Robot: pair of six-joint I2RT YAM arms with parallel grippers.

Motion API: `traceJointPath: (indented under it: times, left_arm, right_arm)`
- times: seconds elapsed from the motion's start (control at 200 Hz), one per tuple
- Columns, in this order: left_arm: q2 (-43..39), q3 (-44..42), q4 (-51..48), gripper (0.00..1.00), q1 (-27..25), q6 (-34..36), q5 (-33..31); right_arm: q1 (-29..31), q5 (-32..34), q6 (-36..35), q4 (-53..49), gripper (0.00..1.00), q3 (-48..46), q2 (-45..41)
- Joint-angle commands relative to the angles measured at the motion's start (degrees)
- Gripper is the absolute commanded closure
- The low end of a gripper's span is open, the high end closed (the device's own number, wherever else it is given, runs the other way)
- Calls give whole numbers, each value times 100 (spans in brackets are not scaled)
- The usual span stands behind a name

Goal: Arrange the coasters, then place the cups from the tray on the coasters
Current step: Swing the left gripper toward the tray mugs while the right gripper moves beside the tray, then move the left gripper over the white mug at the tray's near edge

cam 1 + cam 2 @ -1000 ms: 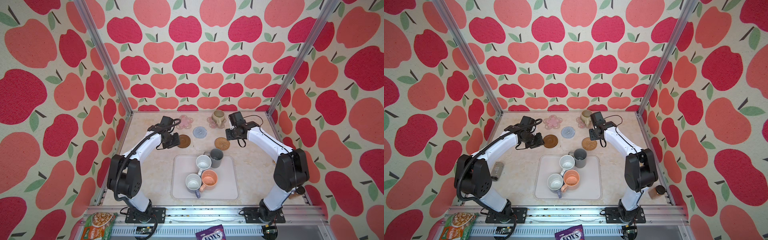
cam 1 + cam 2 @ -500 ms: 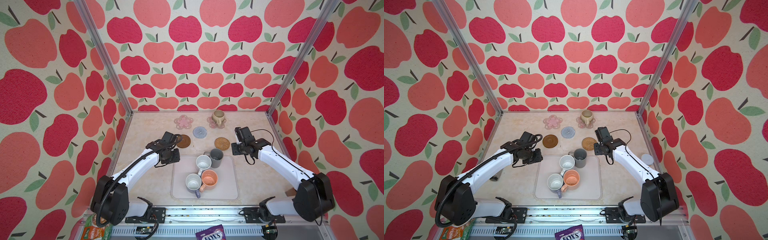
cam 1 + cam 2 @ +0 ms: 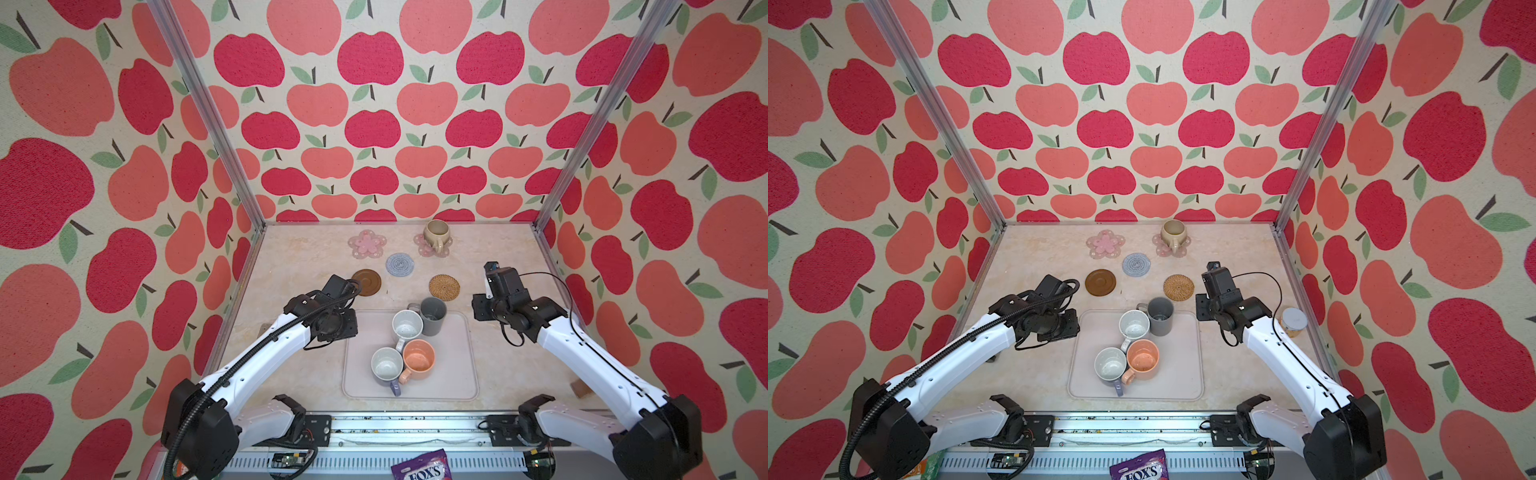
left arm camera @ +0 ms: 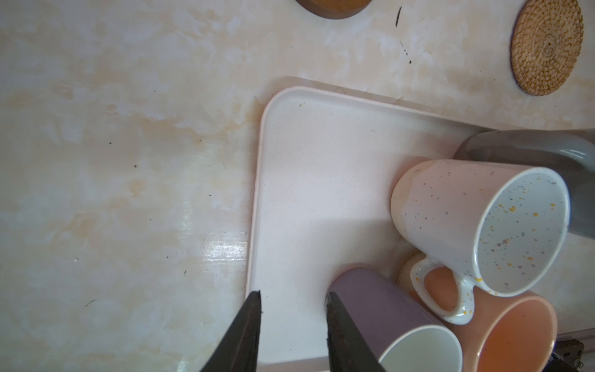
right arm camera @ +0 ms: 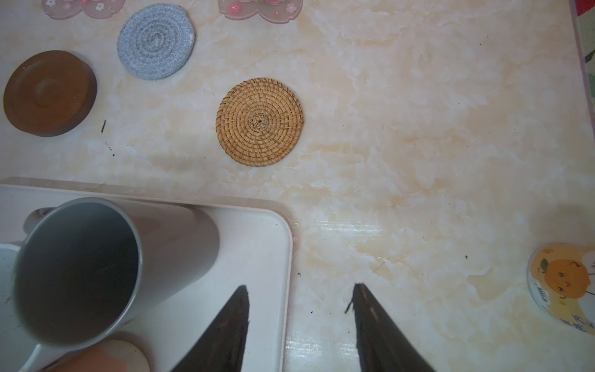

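- While hovering over the tray [image 4: 306, 193] rim, holds left jaws narrowly parted, empty, lavender cup [image 4: 386, 309] just beside.
- Holds right jaws wider, empty, dark grey cup [image 5: 177, 244] beside, rattan coaster [image 5: 259, 121] ahead.

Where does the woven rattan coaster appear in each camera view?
In both top views: the rattan coaster lies on the table just behind the dark grey mug.
Left wrist: coaster at the picture's edge, beyond that mug.
Right wrist: coaster on open table beyond the tray corner.
Shared landmark: the dark grey mug.
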Motion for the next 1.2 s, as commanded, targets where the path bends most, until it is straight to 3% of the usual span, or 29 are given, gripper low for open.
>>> traceJointPath:
  times: [0.0,0.41,0.565,0.77,1.196]
  left_arm:
    - [-159,-160,-449,63,-144,-237,-64]
    - [-842,-880,-690,63,-1418,-1421,-134]
    - [-871,-1171,-373,63,-1980,-1324,81]
    - [-940,-1092,-164,63,-2721,-1613,-150]
    - [-756,-1337,911,63,-3089,-2027,333]
  right_arm:
    - [29,17,179,-57,45,24,50]
    - [23,151,148,93,45,104,424]
    - [10,285,95,188,44,285,595]
    - [-24,290,167,386,44,315,752]
    - [-62,113,322,488,43,402,1028]
